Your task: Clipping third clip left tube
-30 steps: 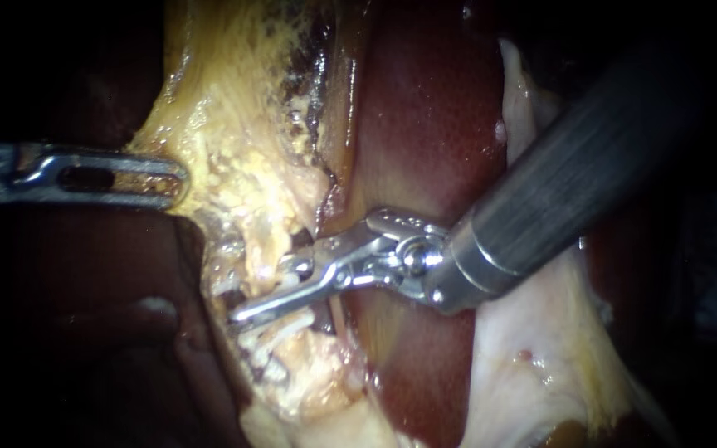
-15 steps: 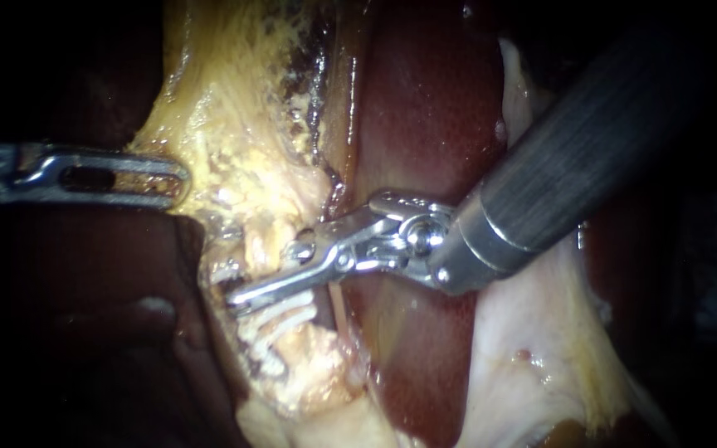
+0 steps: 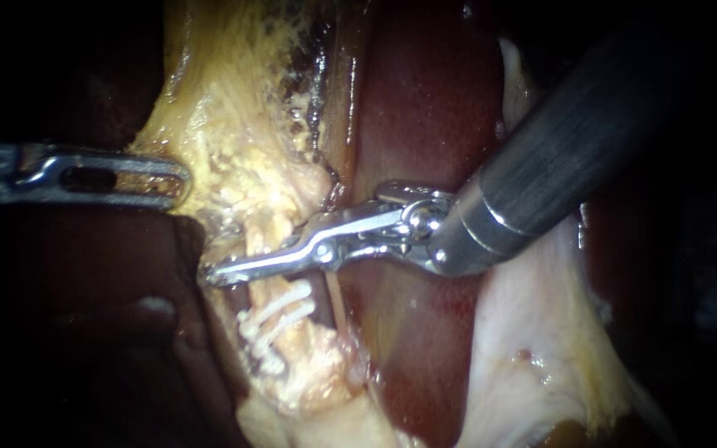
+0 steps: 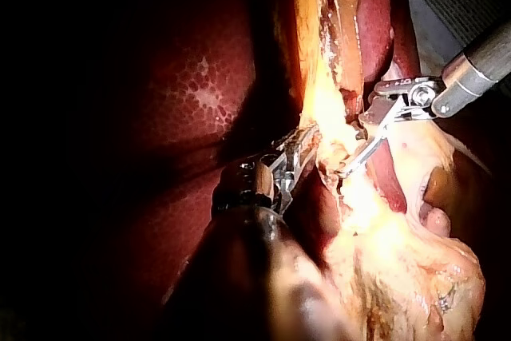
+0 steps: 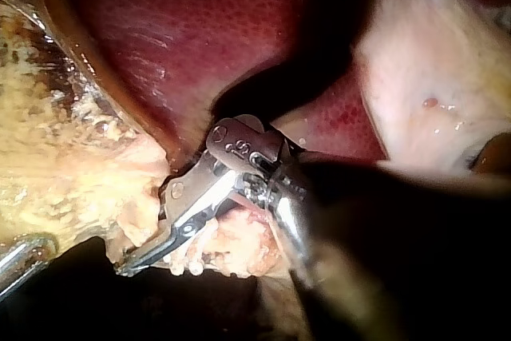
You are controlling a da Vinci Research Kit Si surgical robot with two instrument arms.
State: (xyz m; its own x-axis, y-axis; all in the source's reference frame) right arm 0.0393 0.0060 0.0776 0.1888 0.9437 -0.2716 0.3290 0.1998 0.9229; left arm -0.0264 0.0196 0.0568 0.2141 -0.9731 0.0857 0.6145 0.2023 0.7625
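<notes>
Above the clips (image 3: 280,311), right instrument (image 3: 214,276) newly higher, jaws open around the tube (image 3: 269,286); left instrument (image 3: 180,178) tight on tissue (image 3: 226,149).

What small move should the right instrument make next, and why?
Probably settle the jaws around the tube, then close them to set the clip: the slender steel right instrument has its jaws open around the pale yellowish tube, just above two white clips, while the left instrument holds the yellow tissue.

The left instrument (image 3: 178,178) sits middle left, on the tissue (image 3: 234,149). The right instrument (image 3: 213,275) comes from the right, just above the clips (image 3: 280,311), before the liver (image 3: 425,108).
</notes>
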